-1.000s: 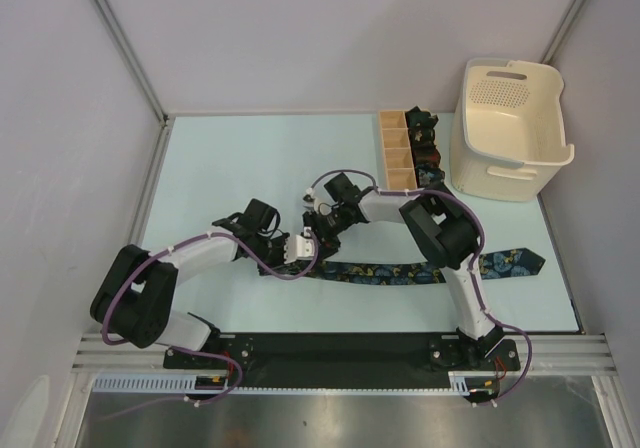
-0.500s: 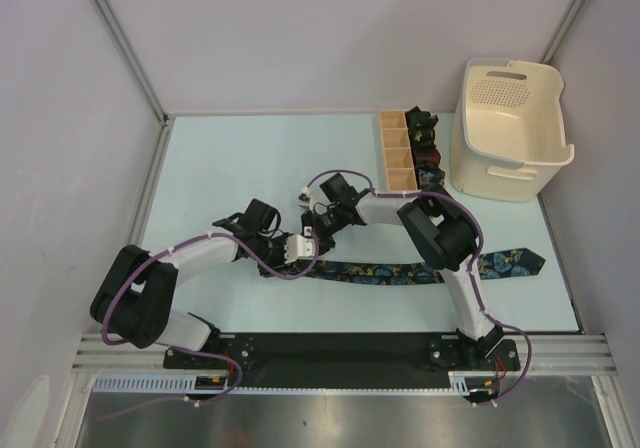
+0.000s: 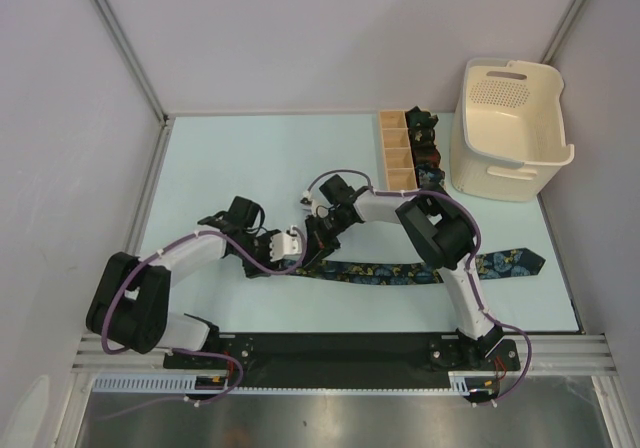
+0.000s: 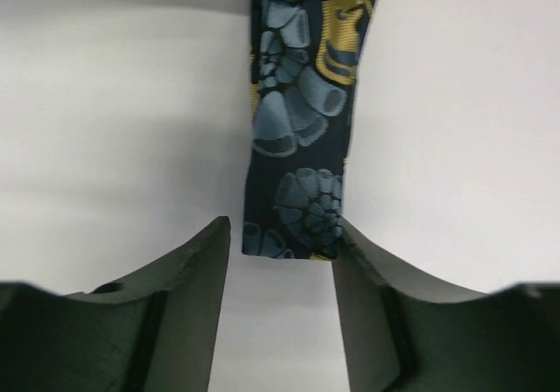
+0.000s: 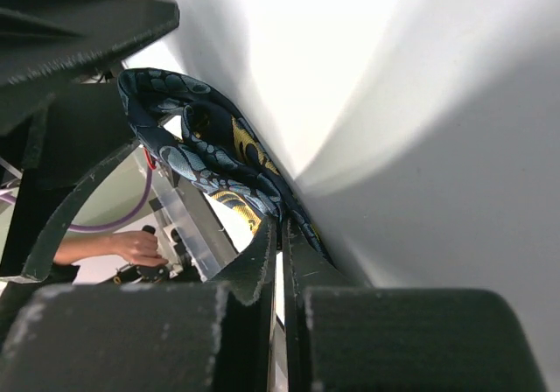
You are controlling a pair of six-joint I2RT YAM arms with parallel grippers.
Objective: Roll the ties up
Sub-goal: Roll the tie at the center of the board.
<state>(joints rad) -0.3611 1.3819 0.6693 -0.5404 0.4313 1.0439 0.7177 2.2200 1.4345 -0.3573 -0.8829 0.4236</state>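
We see the floral tie (image 3: pixel 400 272) lying flat across the near half of the surface (image 3: pixel 250 158). In the top view its pointed wide end lies toward 3 o'clock and its narrow end toward 9 o'clock. Our left end effector (image 4: pixel 280 243) stands open, one jaw on either side of the cut narrow tip. Our right end effector (image 5: pixel 280 234) is pinched closed on a raised fold of the tie just beside it. We judge the fabric light, limp and slick. It will likely slump unless taken across its full width near the tip.
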